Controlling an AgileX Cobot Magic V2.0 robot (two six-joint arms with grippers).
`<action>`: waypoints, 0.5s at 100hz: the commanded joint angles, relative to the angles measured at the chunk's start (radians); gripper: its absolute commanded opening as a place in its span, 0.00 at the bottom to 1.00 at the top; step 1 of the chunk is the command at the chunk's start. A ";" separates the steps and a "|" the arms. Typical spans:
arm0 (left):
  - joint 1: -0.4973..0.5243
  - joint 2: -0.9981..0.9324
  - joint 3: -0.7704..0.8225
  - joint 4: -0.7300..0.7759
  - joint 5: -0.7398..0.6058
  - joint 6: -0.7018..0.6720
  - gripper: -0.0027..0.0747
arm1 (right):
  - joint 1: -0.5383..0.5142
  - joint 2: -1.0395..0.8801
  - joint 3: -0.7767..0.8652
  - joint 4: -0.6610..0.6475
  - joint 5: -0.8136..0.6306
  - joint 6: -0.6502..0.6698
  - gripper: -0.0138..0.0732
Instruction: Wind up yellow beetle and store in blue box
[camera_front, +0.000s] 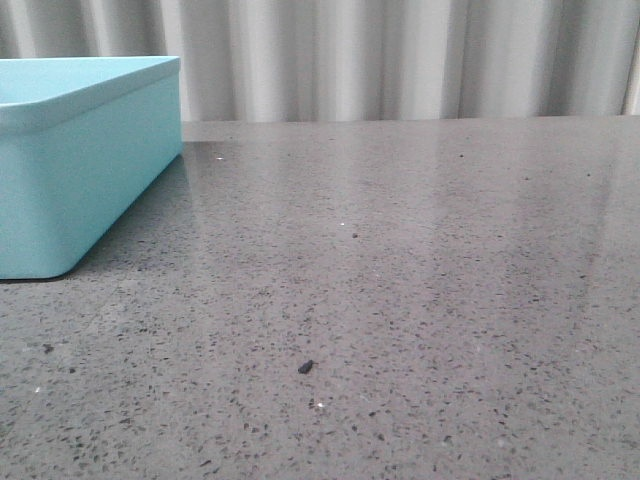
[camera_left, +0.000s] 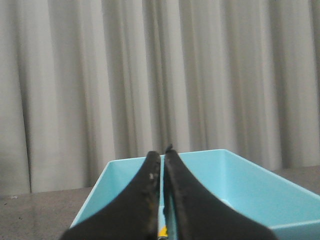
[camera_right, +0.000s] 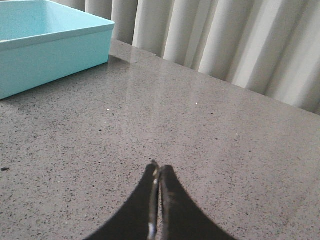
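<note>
My left gripper (camera_left: 161, 200) is hanging over the blue box (camera_left: 260, 200), fingers pressed together with a yellow bit peeking below, maybe the small, light, slippery beetle.

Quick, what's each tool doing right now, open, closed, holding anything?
Left tool: closed over the blue box; a speck of yellow shows low between the fingers, too little to identify.
Right tool: closed, empty, above the table.

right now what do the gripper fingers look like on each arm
Both are matte black, broad at the base and curving to narrow tips. The left gripper has scuffed, slightly rough inner edges; the right gripper shows a thin pale strip along its inner seam. No cables or markings visible.
</note>
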 joint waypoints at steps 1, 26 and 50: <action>-0.005 -0.027 0.029 -0.004 -0.003 0.000 0.01 | 0.000 0.013 -0.021 -0.008 -0.075 -0.008 0.11; -0.005 -0.053 0.029 -0.081 0.173 0.000 0.01 | 0.000 0.013 -0.021 0.005 -0.075 -0.008 0.11; -0.005 -0.053 0.029 -0.100 0.362 0.000 0.01 | 0.000 0.013 -0.017 0.005 -0.057 -0.008 0.11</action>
